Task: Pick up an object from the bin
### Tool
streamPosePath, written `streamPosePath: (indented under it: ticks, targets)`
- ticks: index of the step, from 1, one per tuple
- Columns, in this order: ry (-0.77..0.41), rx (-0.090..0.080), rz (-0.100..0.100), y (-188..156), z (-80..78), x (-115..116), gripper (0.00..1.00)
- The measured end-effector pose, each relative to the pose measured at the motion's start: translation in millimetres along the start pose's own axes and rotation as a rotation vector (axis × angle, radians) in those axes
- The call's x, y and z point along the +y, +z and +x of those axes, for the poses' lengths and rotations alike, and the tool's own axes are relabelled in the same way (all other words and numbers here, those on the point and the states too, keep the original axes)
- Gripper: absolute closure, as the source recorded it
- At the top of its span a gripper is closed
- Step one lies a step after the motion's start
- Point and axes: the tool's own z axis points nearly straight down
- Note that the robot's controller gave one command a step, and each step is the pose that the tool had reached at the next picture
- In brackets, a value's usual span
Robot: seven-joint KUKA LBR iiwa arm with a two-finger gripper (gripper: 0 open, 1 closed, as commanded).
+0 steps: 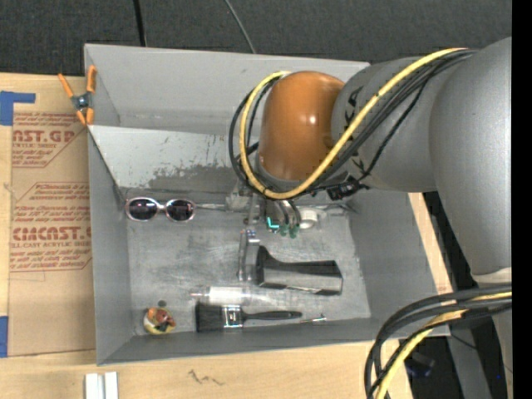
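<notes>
My gripper (247, 263) hangs under the arm's orange cover, near the middle of the bin. It is low over the floor, just left of a black wedge-shaped tool (301, 276) that lies flat. Right below it lies a clear plastic tube (218, 294). In front of the tube, by the near wall, is a black brush (243, 315). A pair of sunglasses with purple lenses (160, 209) lies to the left by the back wall, one temple pointing towards the gripper. I see nothing held.
A small round yellow and red toy (158, 320) sits in the front left corner. A small white piece (308, 219) lies right of the gripper, partly under the arm. The arm and its cables cover the bin's right side.
</notes>
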Motion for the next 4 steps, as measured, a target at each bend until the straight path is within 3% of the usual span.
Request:
streamPosePath:
  ticks: [1, 2, 3, 4]
  targets:
    - [0.001, -0.007, -0.001, -4.0, -2.0, -0.5, 0.0]
    - [-0.199, -0.015, 0.001, 42.0, 45.3, 17.3, 0.0]
    - [-0.305, -0.004, 0.001, 54.2, 70.2, 25.9, 0.0]
    - [-0.068, -0.006, 0.0, 36.7, 64.9, 8.6, 0.0]
